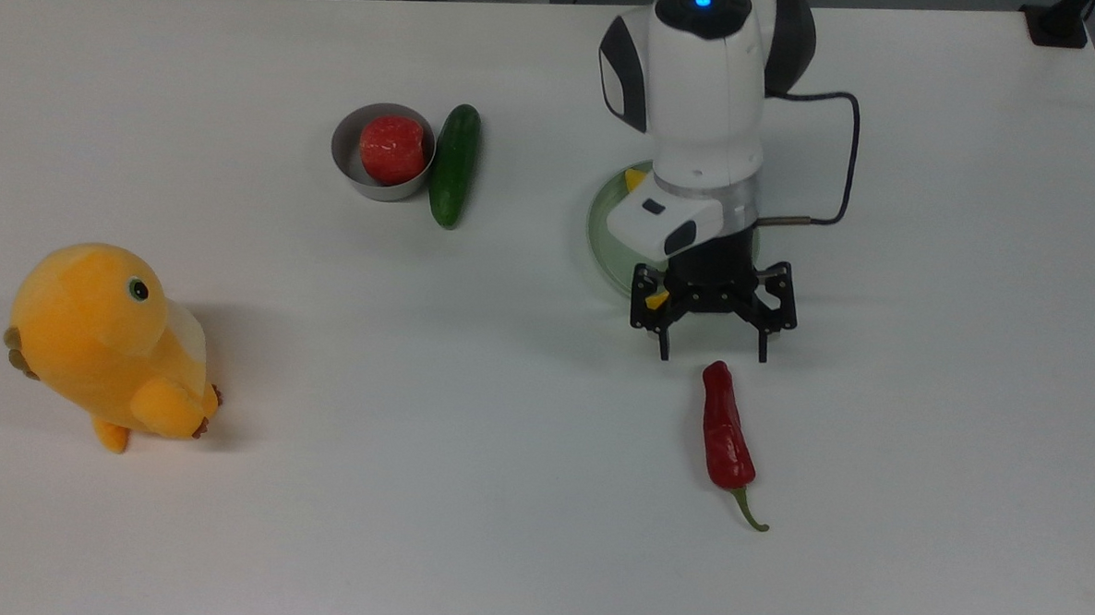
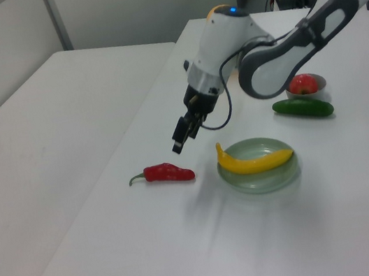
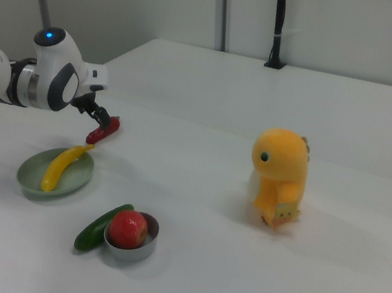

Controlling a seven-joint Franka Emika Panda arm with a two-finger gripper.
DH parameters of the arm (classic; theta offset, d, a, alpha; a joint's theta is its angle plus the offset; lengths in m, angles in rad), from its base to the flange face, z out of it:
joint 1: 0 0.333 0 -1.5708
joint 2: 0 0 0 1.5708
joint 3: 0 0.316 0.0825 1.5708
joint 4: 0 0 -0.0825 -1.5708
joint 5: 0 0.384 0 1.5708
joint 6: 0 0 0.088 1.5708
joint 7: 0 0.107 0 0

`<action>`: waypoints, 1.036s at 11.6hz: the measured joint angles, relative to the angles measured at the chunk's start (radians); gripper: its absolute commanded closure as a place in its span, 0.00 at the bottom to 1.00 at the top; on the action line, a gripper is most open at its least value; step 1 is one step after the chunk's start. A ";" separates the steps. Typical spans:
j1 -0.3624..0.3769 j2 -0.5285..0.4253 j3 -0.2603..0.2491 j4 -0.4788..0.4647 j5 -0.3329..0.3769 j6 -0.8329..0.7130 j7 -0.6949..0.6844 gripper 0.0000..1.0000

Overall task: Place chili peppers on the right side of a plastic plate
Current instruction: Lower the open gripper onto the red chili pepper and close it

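The dark-red chili pepper [image 1: 725, 435] lies on the white table with its green stem toward the top view's bottom edge; it also shows in the left view [image 2: 165, 173] and the right view [image 3: 103, 129]. The pale green plastic plate [image 1: 604, 229] sits beyond it, mostly covered by the arm in the top view, and carries a yellow curved fruit [image 2: 256, 161]. My gripper [image 1: 713, 356] hangs open just past the chili's blunt end, holding nothing. In the left view the gripper [image 2: 178, 141] is in the air, above and to the right of the chili.
A grey bowl [image 1: 342, 153] with a red fruit [image 1: 392, 148] stands beside a green cucumber [image 1: 453, 165] at the top view's upper middle. A yellow plush toy [image 1: 107, 344] sits at the top view's left. A black cable [image 1: 845, 163] trails from the wrist.
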 measured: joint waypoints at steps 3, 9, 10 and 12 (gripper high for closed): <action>0.014 0.094 -0.001 0.084 -0.008 0.001 0.000 0.00; 0.024 0.169 -0.001 0.140 -0.071 0.042 0.000 0.25; 0.028 0.179 -0.001 0.140 -0.080 0.062 0.001 0.40; 0.030 0.187 -0.001 0.140 -0.105 0.071 0.001 0.57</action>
